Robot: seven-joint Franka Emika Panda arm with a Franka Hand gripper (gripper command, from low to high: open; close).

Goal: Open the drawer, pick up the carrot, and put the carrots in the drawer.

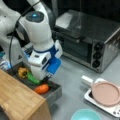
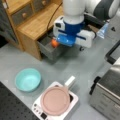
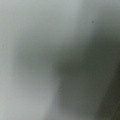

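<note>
The gripper (image 1: 45, 79) is low over the open drawer (image 1: 53, 93), and its dark fingertips reach down to the inside of the drawer, just beside a green vegetable (image 1: 33, 78). If the jaws are apart or together, I cannot tell, because the white and blue wrist body hides them in both front views. Nothing can be seen held between them.

The carrot (image 1: 41, 88) lies inside the drawer, just below the gripper toward a front view's bottom, and it seems not to touch the fingertips. In a front view it shows only as a small orange spot (image 2: 54, 43) at the edge of the blue part of the gripper (image 2: 65, 42).

The carrot is short, smooth and tapered. The drawer (image 2: 48, 50) is a shallow grey tray with a dark rim, pulled out from a cabinet (image 1: 17, 100) with a light wooden top. A yellow vegetable (image 1: 22, 72) lies in the drawer too, next to the green one. The wrist view gives only a grey blur.
</note>
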